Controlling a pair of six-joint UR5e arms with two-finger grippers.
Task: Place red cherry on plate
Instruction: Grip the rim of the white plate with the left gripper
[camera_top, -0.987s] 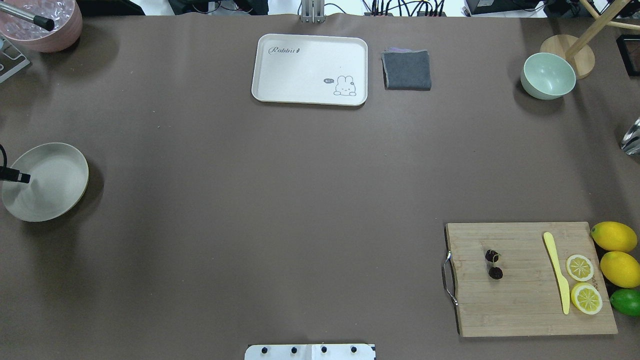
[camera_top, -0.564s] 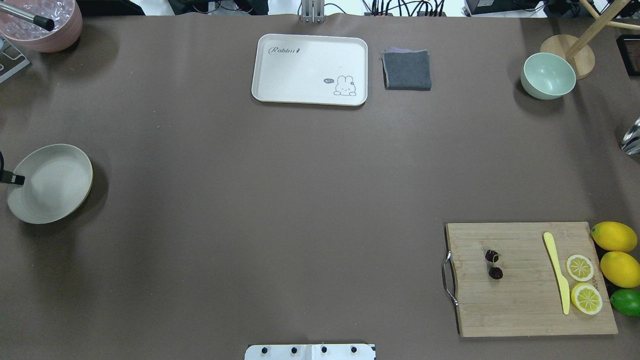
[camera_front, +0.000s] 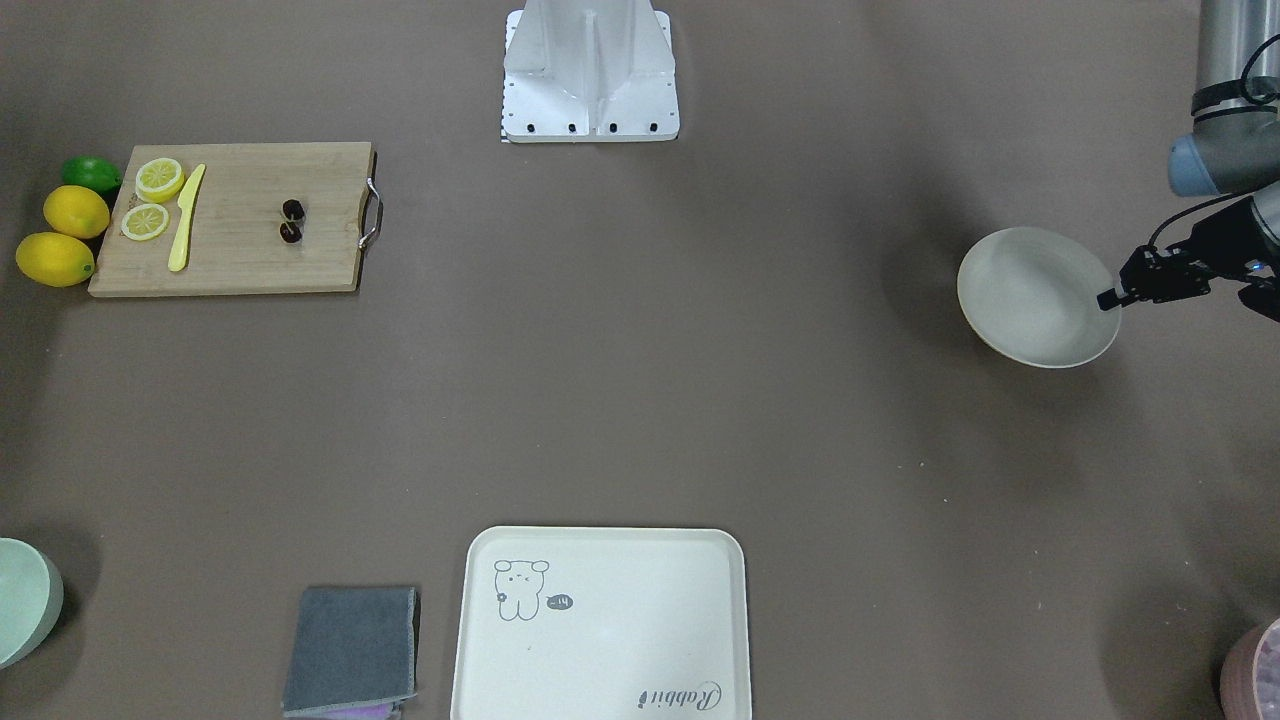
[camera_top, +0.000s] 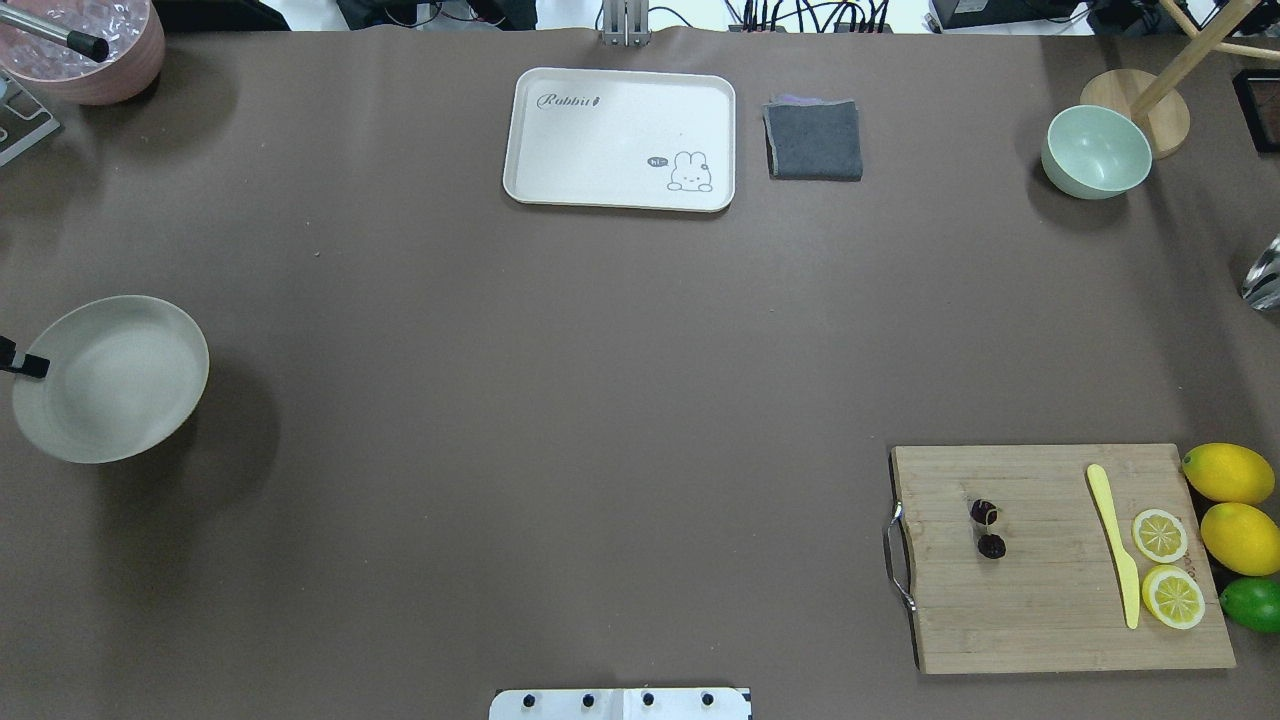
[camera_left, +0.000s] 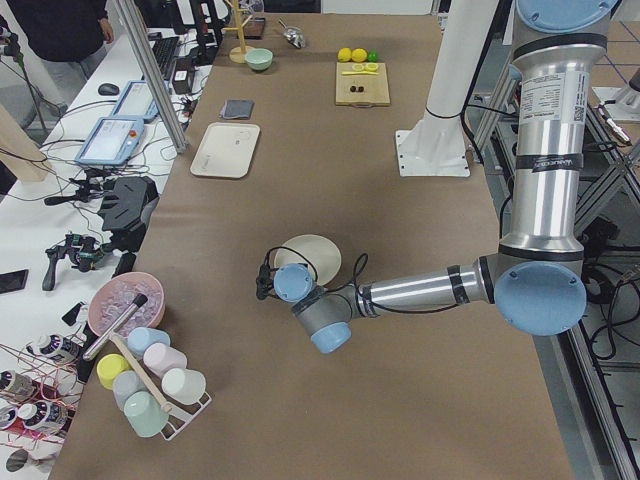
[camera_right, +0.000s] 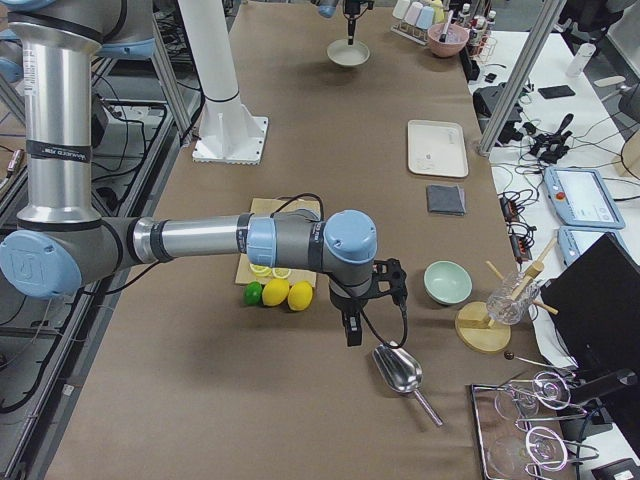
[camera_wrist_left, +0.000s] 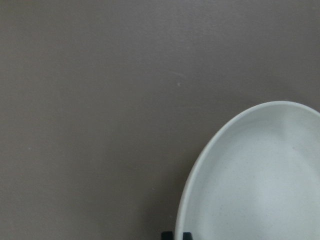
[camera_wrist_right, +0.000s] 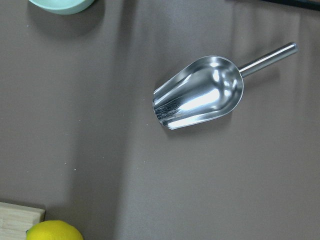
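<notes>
Round cream plate (camera_top: 120, 385) is clamped at the rim by left tool (camera_front: 1106, 299); right tool's opening cannot be told.

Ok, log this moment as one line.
left gripper: shut on plate rim | cherry: on board | right gripper: near scoop, state unclear
</notes>
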